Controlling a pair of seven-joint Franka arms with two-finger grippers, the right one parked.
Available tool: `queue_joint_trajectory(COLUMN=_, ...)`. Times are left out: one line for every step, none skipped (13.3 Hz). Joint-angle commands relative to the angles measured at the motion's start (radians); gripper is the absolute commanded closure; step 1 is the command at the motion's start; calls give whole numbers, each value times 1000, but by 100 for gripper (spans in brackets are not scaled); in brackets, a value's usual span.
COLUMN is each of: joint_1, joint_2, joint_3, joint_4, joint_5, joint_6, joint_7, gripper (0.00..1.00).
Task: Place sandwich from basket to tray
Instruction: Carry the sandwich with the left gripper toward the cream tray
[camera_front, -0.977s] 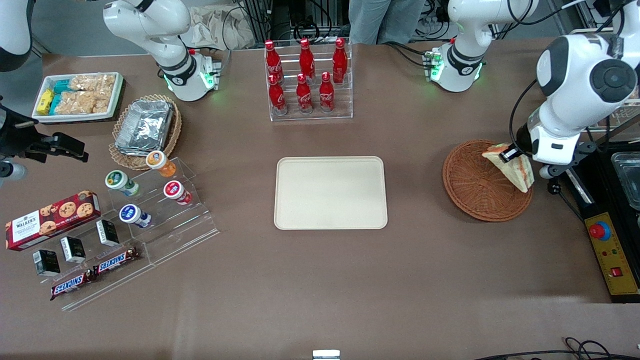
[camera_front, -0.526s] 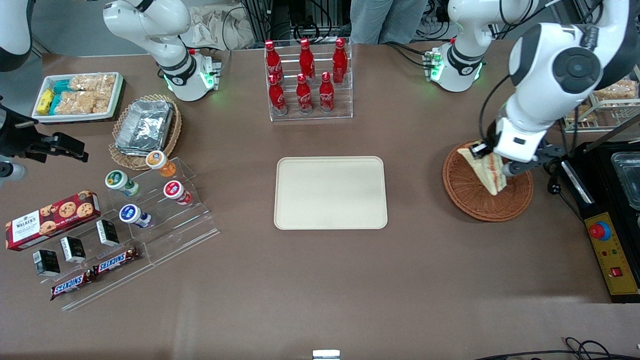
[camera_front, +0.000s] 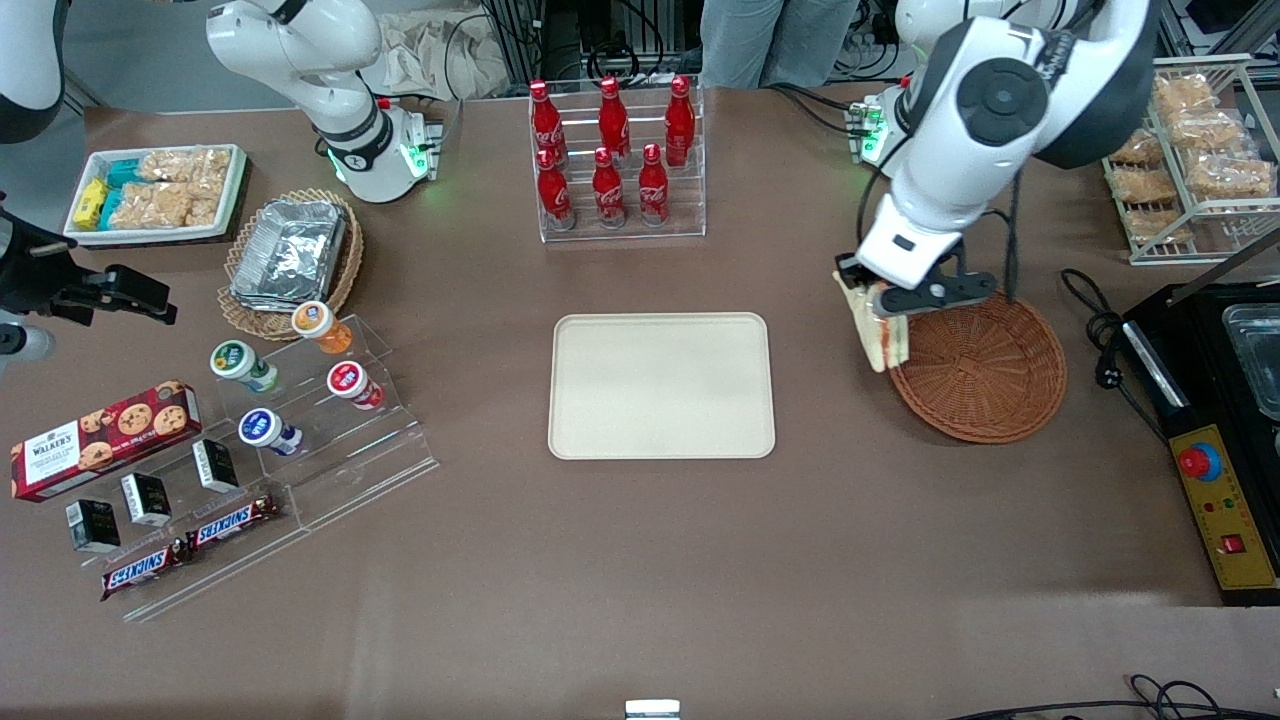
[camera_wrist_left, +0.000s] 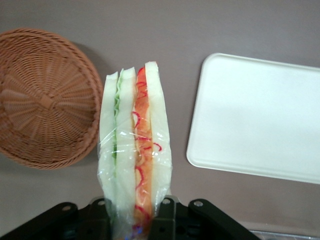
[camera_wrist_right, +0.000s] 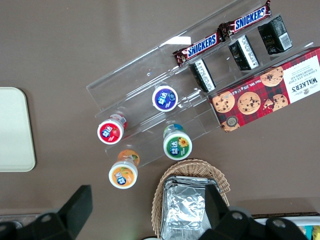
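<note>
The tool, mostly hidden under the wrist, is clamped on the clear-wrapped sandwich, hanging over the bench between basket and tray.

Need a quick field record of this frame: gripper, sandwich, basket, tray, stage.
gripper: the left gripper shut on the sandwich, above the basket's rim on the tray side
sandwich: the sandwich clear-wrapped, held off the table, hanging from the fingers
basket: the basket holds nothing
tray: the tray bare, nothing on it
stage: sandwich lifted out, not yet over the tray
</note>
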Motion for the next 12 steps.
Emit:
queue_joint_trajectory(joint_1=9, joint_2=18, joint_3=-61, joint_4=27, joint_5=-37, joint_6=32, joint_7=21, gripper=100)
queue_joint_trajectory(joint_1=9, joint_2=20, joint_3=-75, joint_4=27, joint_5=-39, joint_6=33, joint_7=19, gripper=100)
queue_joint_trajectory(joint_1=9, joint_2=26, joint_3=-87, joint_4=27, joint_5=-39, joint_6=38, joint_7=16, gripper=100)
queue_joint_trajectory(joint_1=8, joint_2=32, joint_3=-98, joint_4=27, joint_5=-39, joint_6=47, joint_7=14, gripper=100)
queue_joint_trajectory(joint_1=8, joint_2=40, joint_3=-106, joint_4=27, joint_5=-39, joint_6=52, joint_7=13, gripper=100)
queue_joint_trajectory(joint_1=8, joint_2=45, joint_3=-112, joint_4=24, joint_5=-39, joint_6=55, joint_7=13, gripper=100)
queue_joint_trajectory(joint_1=8, joint_2=55, joint_3=-113, joint_4=25, joint_5=-39, joint_6=55, joint_7=13, gripper=100)
queue_joint_trajectory(joint_1=8, joint_2=64, joint_3=-121, joint_4=25, joint_5=-39, joint_6=58, joint_7=11, gripper=100)
queue_joint_trajectory(joint_1=8, joint_2=75, joint_3=-127, joint_4=24, joint_5=-39, joint_6=78, joint_7=5, gripper=100)
queue_joint_trajectory(joint_1=8, joint_2=93, joint_3=-139, joint_4=21, joint_5=-38, joint_6=90, joint_7=1, gripper=100)
queue_joint_trajectory(joint_1=8, joint_2=115, joint_3=-146, joint_4=22, joint_5=-35, joint_6=96, joint_7=2, gripper=100)
queue_joint_trajectory(joint_1=8, joint_2=132, joint_3=-147, joint_4=18, joint_5=-33, joint_6=122, joint_7=1, gripper=100)
